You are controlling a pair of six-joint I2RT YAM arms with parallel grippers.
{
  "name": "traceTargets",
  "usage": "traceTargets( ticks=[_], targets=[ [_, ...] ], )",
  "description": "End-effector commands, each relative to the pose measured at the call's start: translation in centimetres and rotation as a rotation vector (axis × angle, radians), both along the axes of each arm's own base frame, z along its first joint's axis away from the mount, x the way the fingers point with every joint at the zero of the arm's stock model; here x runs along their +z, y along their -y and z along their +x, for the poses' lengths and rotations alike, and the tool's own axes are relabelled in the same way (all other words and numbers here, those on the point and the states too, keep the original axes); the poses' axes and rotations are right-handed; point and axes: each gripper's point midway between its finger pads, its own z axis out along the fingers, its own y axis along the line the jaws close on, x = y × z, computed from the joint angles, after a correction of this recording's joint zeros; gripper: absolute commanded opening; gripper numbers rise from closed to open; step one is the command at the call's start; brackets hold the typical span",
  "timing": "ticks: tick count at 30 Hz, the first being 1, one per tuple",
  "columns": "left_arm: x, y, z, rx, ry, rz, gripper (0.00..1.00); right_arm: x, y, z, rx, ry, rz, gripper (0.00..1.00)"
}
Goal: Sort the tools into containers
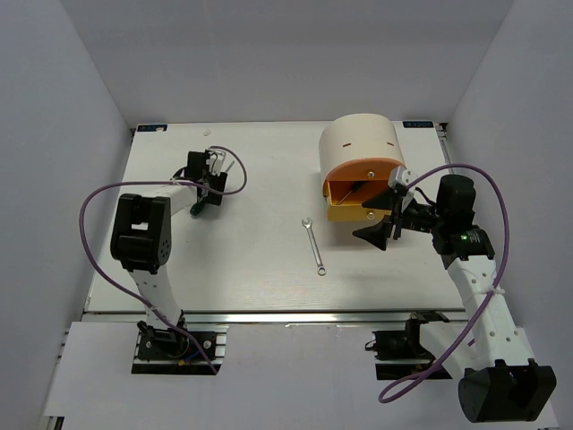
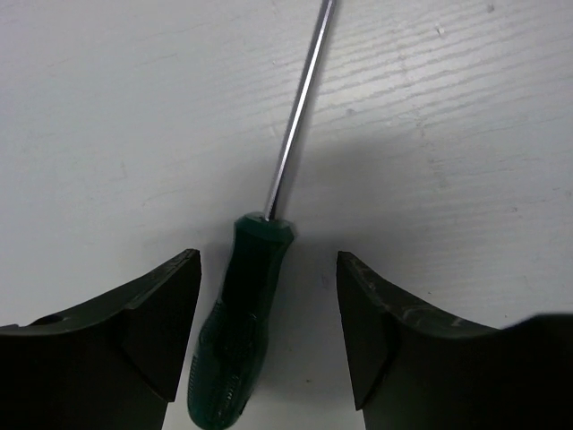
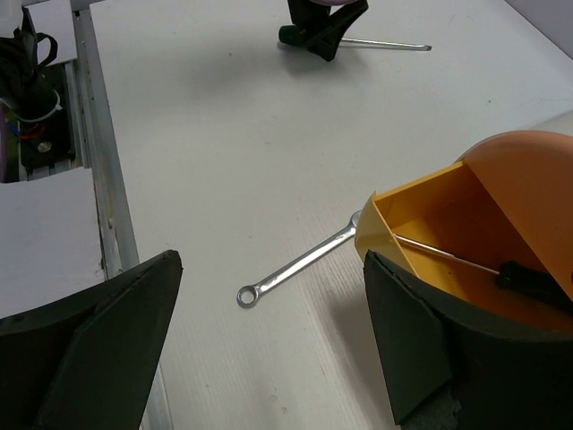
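A screwdriver (image 2: 242, 331) with a dark green handle and a thin metal shaft lies on the white table. My left gripper (image 2: 269, 257) is open and low around its handle, which is nearer the left finger; both also show in the top view (image 1: 204, 193). The silver wrench (image 1: 314, 245) lies mid-table, one end by the drawer's corner in the right wrist view (image 3: 295, 269). The beige drum box (image 1: 361, 143) has its orange drawer (image 3: 421, 210) pulled out, with a screwdriver (image 3: 528, 279) inside. My right gripper (image 1: 383, 235) is open and empty, just in front of the drawer.
The table's near edge has a metal rail (image 3: 103, 179), with cables beyond it. White walls enclose the table on three sides. My left gripper (image 3: 322, 31) shows far off in the right wrist view.
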Motion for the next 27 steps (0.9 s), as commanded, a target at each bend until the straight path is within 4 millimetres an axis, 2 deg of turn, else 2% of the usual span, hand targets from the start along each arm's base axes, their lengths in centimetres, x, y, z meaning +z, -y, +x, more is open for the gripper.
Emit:
traceTargets(
  ticks=[1,6,11,16,20,21,27],
  targets=[
    [1.3,-0.3,1.8,0.026,0.058,-0.080,0.71,0.7,0.1,0.1,-0.011,0.017,-0.005,0.88],
    [0.6,-1.2,1.5,0.041,0.051,-0.135,0.68,0.6,0.1,0.3,-0.021,0.010,-0.008,0.88],
    [-0.9,0.0,0.7,0.011,0.014,-0.199,0.63,0.8,0.2,0.6,-0.030,0.010,-0.005,0.87],
    [-2.0,0.9,-0.2,0.001,-0.015,-0.252,0.54,0.9,0.2,0.9,-0.039,0.012,-0.009,0.87],
    [-2.4,1.1,-0.9,0.004,-0.027,-0.265,0.41,0.9,0.2,0.9,-0.038,0.012,-0.008,0.87],
    [-2.5,1.1,-1.1,0.006,-0.029,-0.268,0.33,0.8,0.2,0.9,-0.040,0.012,-0.009,0.87],
    [-0.3,1.7,-1.9,0.021,-0.020,-0.317,0.01,1.0,0.3,1.0,-0.052,0.024,-0.007,0.87]
  ],
)
